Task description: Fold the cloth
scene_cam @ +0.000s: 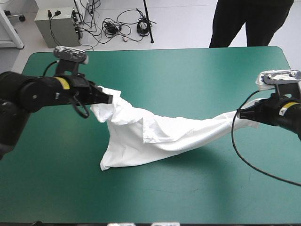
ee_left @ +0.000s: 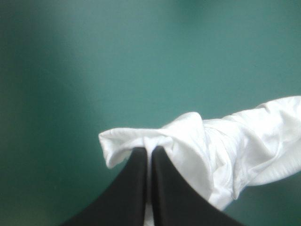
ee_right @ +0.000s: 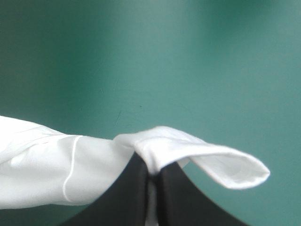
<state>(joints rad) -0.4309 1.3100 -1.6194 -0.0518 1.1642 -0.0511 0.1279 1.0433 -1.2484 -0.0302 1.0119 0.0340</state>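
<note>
While left gripper (scene_cam: 109, 99) and right gripper (scene_cam: 240, 114) clamp it, one T-shirt (scene_cam: 155, 134) sags.

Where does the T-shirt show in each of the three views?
High view: T-shirt strung mid-table between left claw and right claw, sagging onto the cover.
Left wrist view: T-shirt pinched in the left claw, the rest beside it.
Right wrist view: T-shirt pinched in the right claw, likewise.
Shared landmark: the teal-green cover.

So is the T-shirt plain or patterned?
Plain white, no print visible; the T-shirt shows best in the high view.
</note>
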